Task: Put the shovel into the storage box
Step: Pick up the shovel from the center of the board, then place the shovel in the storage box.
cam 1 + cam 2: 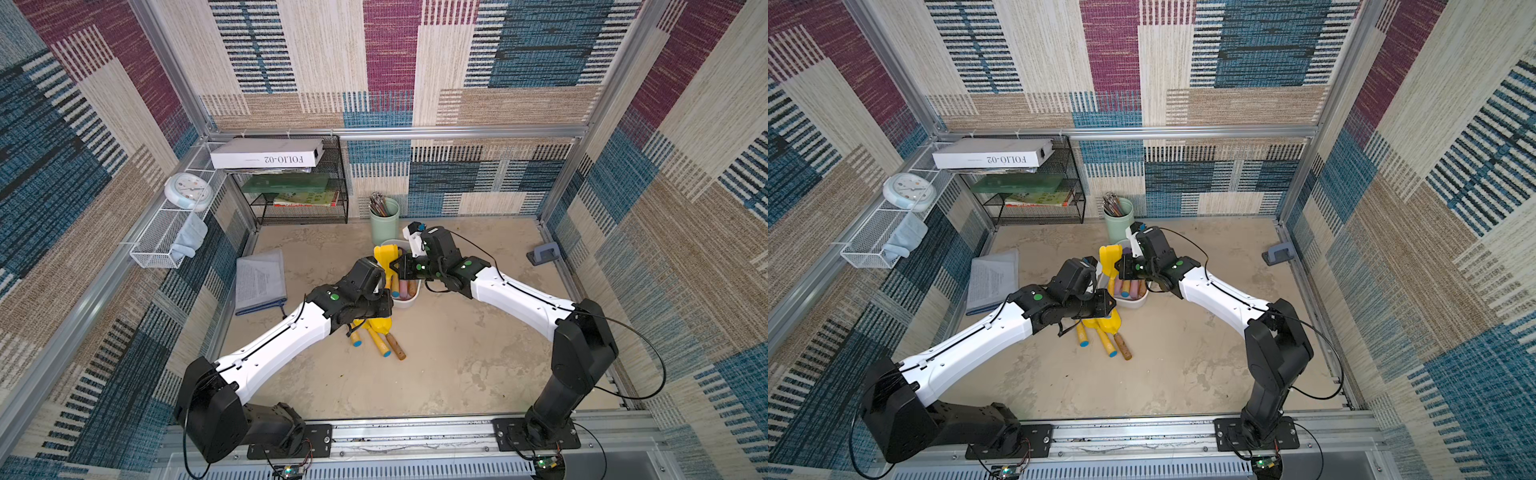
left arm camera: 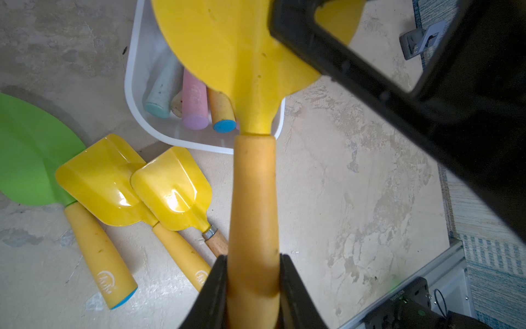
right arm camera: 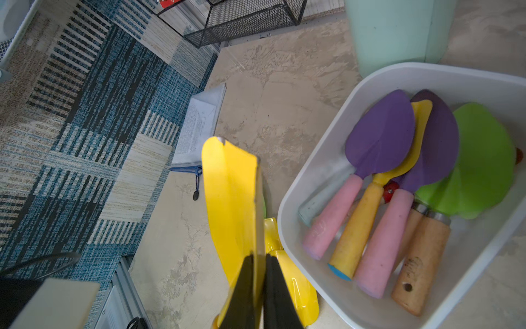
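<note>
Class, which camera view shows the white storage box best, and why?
The right wrist view: the storage box lies open, its shovels plainly visible. The left wrist view shows only one end, partly covered by the yellow shovel. In both top views the arms hide most of it.

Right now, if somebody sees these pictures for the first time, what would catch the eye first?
One yellow shovel is held by both arms: the left gripper clamps its handle and the right gripper pinches its blade, by the storage box already holding coloured shovels. On the table lie other shovels.
</note>
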Robot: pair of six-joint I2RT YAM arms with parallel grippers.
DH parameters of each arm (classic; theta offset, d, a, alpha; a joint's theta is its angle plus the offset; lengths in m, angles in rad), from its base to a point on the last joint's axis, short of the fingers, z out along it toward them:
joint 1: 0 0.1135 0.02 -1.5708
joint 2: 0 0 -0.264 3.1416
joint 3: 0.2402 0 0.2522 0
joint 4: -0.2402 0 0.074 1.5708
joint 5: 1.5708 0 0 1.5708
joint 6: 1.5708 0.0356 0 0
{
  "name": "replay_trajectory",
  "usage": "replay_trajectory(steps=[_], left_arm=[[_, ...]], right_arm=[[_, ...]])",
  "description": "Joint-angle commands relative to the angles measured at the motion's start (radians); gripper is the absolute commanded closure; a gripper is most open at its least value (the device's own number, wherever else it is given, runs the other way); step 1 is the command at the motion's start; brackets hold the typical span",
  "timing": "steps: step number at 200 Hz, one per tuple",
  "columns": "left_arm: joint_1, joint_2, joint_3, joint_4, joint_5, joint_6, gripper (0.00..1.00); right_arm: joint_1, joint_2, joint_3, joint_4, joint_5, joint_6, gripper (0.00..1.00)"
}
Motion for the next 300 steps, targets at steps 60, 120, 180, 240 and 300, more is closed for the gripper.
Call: replay_trajectory(steps=[60,120,180,240,300], left_arm=[[-0.006,-0.014,0.038,-0.002,0.032,0.009,0.35],[-0.015,-0.083,0.019,0.001,0.043,0.021,0.13],[-0.015,-0.258,-0.089,-0.047,-0.05,0.006,0.06],[-0.008,-0.279,-0.145,-0.056,-0.08,-0.008,0.05],[0.01,-0.261,-0.168,-0.022,-0.063,-0.008,0.05]], right_arm=[[-0.002,0.015,0.017,0.024,0.018,-0.016,1.0],[-0.011,0.068,0.114,-0.068,0.097,-0.034,1.0],[-0.079,0.208,0.224,-0.119,0.058,-0.083,1.0],[-0.127,0.402,0.402,-0.17,-0.041,-0.117,1.0],[-0.156,0.496,0.454,-0.165,-0.074,-0.102,1.0]])
